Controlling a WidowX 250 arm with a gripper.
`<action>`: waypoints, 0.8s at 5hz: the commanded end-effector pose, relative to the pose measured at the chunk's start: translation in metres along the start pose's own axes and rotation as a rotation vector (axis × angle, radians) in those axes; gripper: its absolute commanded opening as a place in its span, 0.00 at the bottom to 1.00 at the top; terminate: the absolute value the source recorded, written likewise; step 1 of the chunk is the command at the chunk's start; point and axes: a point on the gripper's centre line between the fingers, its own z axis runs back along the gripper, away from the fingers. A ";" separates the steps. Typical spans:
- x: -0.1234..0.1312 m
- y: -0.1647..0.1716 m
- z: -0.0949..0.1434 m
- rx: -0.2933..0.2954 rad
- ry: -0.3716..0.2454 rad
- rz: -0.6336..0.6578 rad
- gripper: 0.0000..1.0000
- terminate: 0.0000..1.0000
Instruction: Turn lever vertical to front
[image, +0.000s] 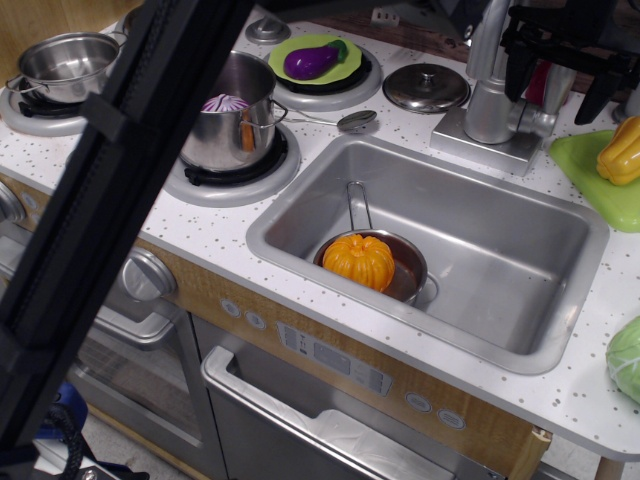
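A black arm (110, 190) crosses the left side from 12 to 7 o'clock, out of focus. Behind it at 10 o'clock a small steel pot (68, 62) sits on a burner. A larger steel pot (230, 115) holding a purple-white item stands on the next burner, and at 12 o'clock a purple eggplant (312, 61) lies on a green plate (345, 68). A steel lid (426, 87) rests flat on the speckled white table (200, 235). The sink (520, 270) holds a small pan (405, 272) with an orange pumpkin (359, 261). At 1 o'clock stands the faucet (488, 90); the lever (541, 112) juts from its right side, directly beneath the black end effector (565, 80), whose fingers are spread apart around the lever area, though contact is unclear. A yellow pepper (622, 150) lies at 2 o'clock.
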 end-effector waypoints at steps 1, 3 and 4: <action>0.000 0.000 0.000 0.000 0.000 0.000 1.00 0.00; 0.013 0.000 0.017 0.057 -0.162 0.018 1.00 0.00; 0.014 0.000 0.028 0.075 -0.233 0.019 1.00 0.00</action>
